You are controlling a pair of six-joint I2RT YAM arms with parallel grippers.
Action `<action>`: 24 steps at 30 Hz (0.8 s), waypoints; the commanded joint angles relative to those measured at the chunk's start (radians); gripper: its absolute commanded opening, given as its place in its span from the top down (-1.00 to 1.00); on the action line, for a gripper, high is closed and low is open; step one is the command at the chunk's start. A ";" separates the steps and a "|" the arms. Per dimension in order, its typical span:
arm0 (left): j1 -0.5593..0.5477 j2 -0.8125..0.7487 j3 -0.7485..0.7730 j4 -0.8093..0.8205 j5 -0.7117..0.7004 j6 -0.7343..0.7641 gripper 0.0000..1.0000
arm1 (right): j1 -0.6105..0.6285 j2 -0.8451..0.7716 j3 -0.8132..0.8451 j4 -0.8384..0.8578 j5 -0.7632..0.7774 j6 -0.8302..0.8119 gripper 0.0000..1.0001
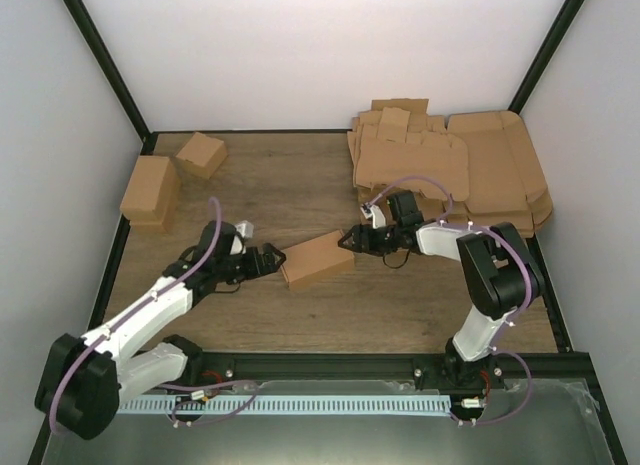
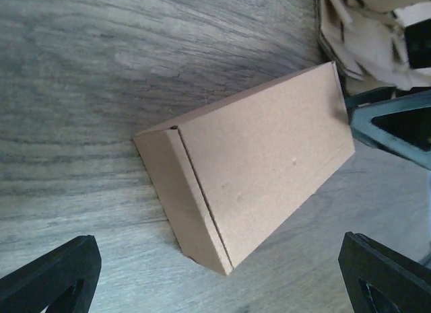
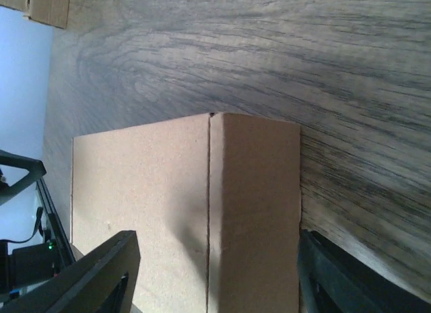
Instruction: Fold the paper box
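Closest to the overhead camera runs a pale slotted metal rail (image 1: 330,402) across the near edge, with both black arm bases set along it. Beyond it, near the middle of the wood-grain brown table (image 1: 300,185), lies the paper box (image 1: 317,259), a plain brown cardboard carton, shallow and rectangular, folded shut and resting flat on its broad face. It sits slightly skewed, its long axis running left to right between the two arms.

The left gripper (image 1: 272,262), black with two fingers, sits low at the box's left end. Its wrist view shows both black fingertips (image 2: 54,276) at the bottom corners, spread wide, with the box's short end wall ahead of them and touching neither; it holds nothing. The right gripper (image 1: 351,241), also black, is at the box's right end. In its own wrist view the fingers (image 3: 350,279) stand apart, straddling that end of the box: one is over the lid, the other just beside the side wall. Whether either pad touches the cardboard cannot be told, but the claw is not clamped on it.

At the far right corner a big heap (image 1: 480,170) of flat brown die-cut cardboard sheets spreads out, reaching close to the paper box. At the far left two smaller closed brown cardboard boxes stand: a taller carton (image 1: 150,190) and, just behind it, a cube-like carton (image 1: 201,154) turned at an angle
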 commanded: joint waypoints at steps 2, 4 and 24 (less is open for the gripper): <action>0.086 -0.097 -0.154 0.263 0.233 -0.153 -1.00 | -0.006 0.042 0.005 0.142 -0.098 0.065 -0.19; 0.112 -0.110 -0.201 0.322 0.276 -0.180 -1.00 | -0.017 0.050 -0.016 0.179 -0.124 0.085 -0.10; 0.169 0.080 -0.329 0.685 0.439 -0.260 -1.00 | -0.153 0.159 -0.116 0.331 -0.286 0.122 0.49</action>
